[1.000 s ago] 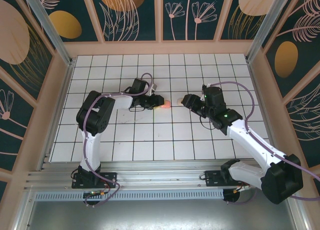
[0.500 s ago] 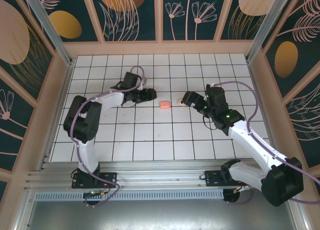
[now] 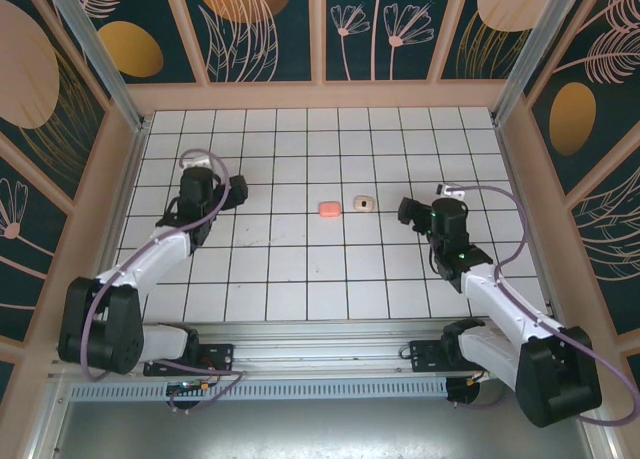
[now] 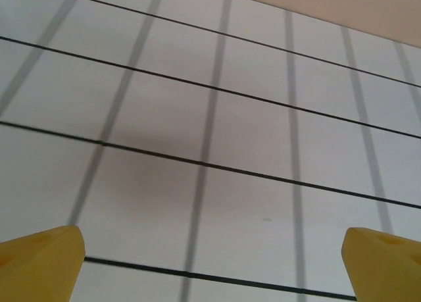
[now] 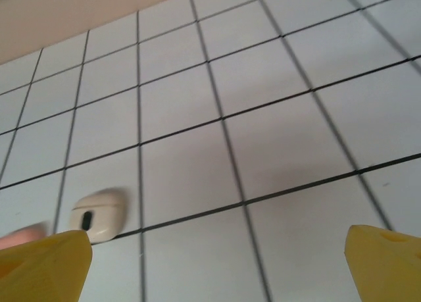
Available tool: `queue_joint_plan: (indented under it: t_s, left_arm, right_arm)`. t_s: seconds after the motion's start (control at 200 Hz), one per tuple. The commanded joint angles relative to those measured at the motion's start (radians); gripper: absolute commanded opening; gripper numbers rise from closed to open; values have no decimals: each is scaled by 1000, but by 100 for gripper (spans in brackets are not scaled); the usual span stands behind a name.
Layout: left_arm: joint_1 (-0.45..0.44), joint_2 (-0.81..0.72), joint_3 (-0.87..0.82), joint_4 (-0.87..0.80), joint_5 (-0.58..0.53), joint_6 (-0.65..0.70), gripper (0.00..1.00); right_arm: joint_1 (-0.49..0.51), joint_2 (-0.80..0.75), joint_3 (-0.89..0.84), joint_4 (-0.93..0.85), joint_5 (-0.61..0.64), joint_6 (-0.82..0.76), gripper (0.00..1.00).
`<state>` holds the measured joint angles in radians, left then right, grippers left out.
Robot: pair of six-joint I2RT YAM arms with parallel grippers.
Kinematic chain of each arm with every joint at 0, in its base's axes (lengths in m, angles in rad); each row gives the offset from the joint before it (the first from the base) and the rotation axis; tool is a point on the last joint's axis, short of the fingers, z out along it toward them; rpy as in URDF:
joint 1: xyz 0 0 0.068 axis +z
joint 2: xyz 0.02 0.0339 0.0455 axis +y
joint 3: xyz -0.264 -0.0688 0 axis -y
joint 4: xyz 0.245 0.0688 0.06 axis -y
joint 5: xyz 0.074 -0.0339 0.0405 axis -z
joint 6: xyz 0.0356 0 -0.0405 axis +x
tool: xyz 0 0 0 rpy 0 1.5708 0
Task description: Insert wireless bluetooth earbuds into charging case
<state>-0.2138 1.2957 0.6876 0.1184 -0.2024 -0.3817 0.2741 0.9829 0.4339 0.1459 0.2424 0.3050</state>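
No readable text, labels or numbers anywhere.

The white tiled table (image 3: 300, 279), ruled with black grid lines, is ringed by a pale wooden rim (image 3: 320, 96). Dark teal panels (image 3: 400, 29) with floral drawings rise behind the table. An aluminium rail (image 3: 320, 354) runs along its near edge.

The desk (image 3: 270, 279) is a white surface ruled into square tiles by thin black lines, evenly lit, with only soft shadows on it. A pale wooden rim (image 3: 320, 95) borders it at the back and sides. Above it rise the back wall (image 3: 265, 39), left wall (image 3: 45, 129) and right wall (image 3: 600, 129): dark teal panels painted with cream flowers, feathery leaves and ochre discs, divided by pale wooden battens. Two metal posts (image 3: 90, 49) stand at the far corners. Along the near edge run aluminium rails (image 3: 320, 351), with a grey surface (image 3: 320, 429) below them.
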Motion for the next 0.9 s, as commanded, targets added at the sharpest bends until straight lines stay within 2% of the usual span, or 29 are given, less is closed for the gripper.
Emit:
queue_joint_plan:
  t_s: [0.0, 0.065, 0.16, 0.25, 0.345, 0.395, 0.495, 0.546, 0.621, 0.701, 0.731, 0.826, 0.841, 0.881, 0.896]
  left_arm:
    - [13, -86, -126, 189, -259, 67, 99]
    - [16, -154, -235, 331, -302, 108, 99]
    - [22, -220, -384, 533, -325, 181, 99]
    - [28, -226, -462, 636, -326, 206, 99]
    - [47, -144, -532, 815, -297, 199, 99]
    - [58, -101, -489, 787, -283, 193, 99]
    - [61, -4, -489, 972, -202, 241, 99]
    - [63, 27, -436, 889, -216, 237, 99]
    - [66, 53, -416, 897, -186, 282, 99]
    - [71, 59, -483, 1070, -197, 354, 99]
    - [83, 78, -519, 1167, -195, 357, 99]
    - [139, 272, -551, 1447, -183, 310, 99]
    - [141, 274, -537, 1428, -172, 311, 99]
    - [149, 207, -476, 1178, -129, 293, 99]
    - [156, 201, -464, 1144, -122, 288, 99]
  right_arm:
    - [-59, -31, -82, 232, 28, -139, 99]
    - [-87, -46, -151, 345, 4, -195, 99]
    - [-151, -56, -185, 411, -55, -236, 99]
    - [-216, -39, -245, 519, -101, -249, 99]
    - [-280, -1, -297, 620, -151, -236, 99]
    - [-310, 26, -324, 691, -196, -233, 99]
    - [-355, 93, -336, 787, -265, -246, 99]
    - [-365, 134, -334, 843, -288, -267, 99]
    - [-375, 204, -322, 927, -327, -286, 99]
    - [-376, 294, -306, 1034, -365, -303, 99]
    - [-380, 325, -282, 1019, -373, -283, 99]
    - [-371, 444, -249, 1103, -433, -281, 99]
    - [-364, 464, -248, 1120, -429, -288, 99]
    - [-344, 534, -249, 1184, -418, -305, 99]
    - [-339, 561, -247, 1212, -420, -313, 99]
